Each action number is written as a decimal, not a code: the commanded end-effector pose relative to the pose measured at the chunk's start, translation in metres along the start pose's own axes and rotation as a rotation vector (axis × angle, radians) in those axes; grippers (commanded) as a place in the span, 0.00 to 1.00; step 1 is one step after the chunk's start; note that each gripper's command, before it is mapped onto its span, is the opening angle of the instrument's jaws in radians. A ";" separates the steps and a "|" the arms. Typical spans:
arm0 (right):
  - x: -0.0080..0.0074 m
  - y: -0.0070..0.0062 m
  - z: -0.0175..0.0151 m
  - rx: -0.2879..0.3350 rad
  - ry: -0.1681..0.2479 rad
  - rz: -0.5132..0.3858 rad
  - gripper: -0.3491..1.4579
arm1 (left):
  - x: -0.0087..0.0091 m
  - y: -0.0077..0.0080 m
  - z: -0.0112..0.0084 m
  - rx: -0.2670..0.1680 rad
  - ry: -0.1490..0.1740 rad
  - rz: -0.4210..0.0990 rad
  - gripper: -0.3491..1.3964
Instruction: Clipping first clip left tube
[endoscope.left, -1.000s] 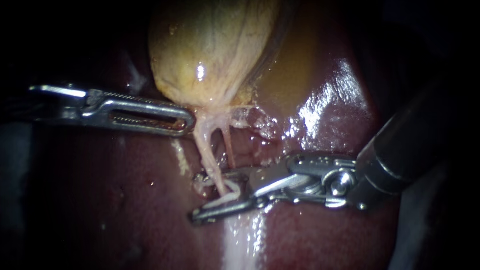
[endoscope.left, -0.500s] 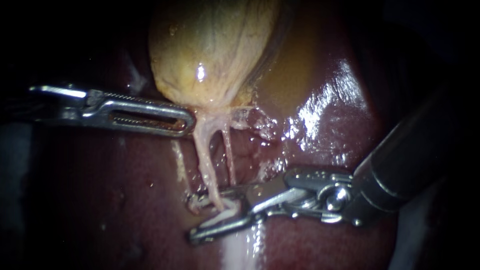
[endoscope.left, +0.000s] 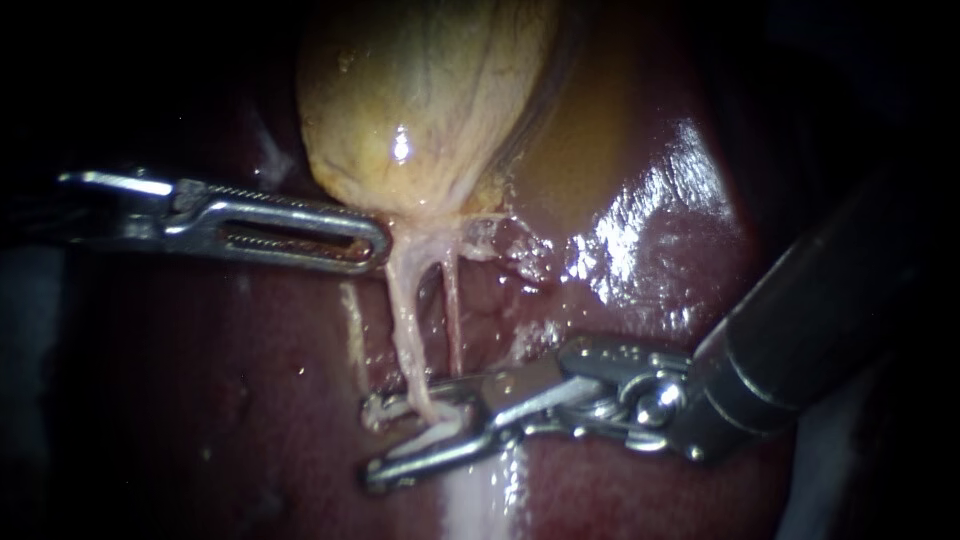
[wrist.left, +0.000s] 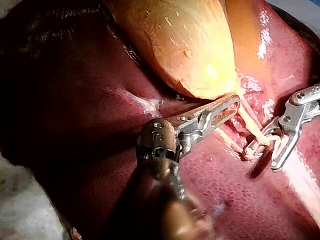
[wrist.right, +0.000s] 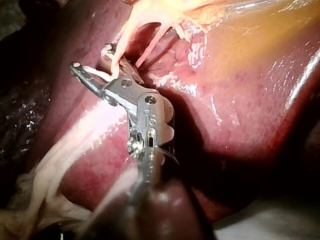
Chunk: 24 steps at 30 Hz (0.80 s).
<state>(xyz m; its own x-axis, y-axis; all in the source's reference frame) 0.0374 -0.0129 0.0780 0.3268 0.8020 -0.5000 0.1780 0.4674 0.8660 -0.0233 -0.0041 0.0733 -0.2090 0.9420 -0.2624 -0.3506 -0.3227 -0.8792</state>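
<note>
Steel sits nearest the camera: my right instrument comes in from the right, low over the liver, with its jaws spread in a V and clenched on nothing. The left tube runs down from the gallbladder's neck and passes between those jaws, where a leg of the open clip lies along the lower jaw. The right wrist view also shows the tube draped in the gap. No clip shows on the tube yet, but one sits loaded in the jaws. Just behind, the thinner right tube ends close to the upper jaw. Farther back, my left instrument lies with its tip against the neck of the gallbladder. I cannot tell whether it holds tissue there.

As I judge it, closing here carries three risks. The left tube could fold, so the clip bites a doubled or partial width. The upper jaw could catch the right tube as well. The lower jaw, lying so near the liver, could pinch its surface. Any sideways drag could also strain the tube at the neck.
</note>
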 end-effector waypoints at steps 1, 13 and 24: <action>0.0000 0.0002 -0.0001 -0.001 -0.002 0.000 0.42 | 0.0000 0.0000 0.0000 0.000 0.000 0.000 0.00; -0.0002 0.0014 -0.0018 0.006 -0.001 0.083 0.00 | 0.0000 0.0000 0.0001 0.000 0.000 0.000 0.00; -0.0005 0.0013 -0.0023 -0.008 -0.026 0.120 0.00 | 0.0000 0.0000 0.0001 0.000 0.000 0.000 0.00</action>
<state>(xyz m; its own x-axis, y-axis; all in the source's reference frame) 0.0353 -0.0119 0.0793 0.3694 0.8429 -0.3912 0.1291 0.3703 0.9199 -0.0234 -0.0040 0.0734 -0.2086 0.9422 -0.2623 -0.3511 -0.3225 -0.8790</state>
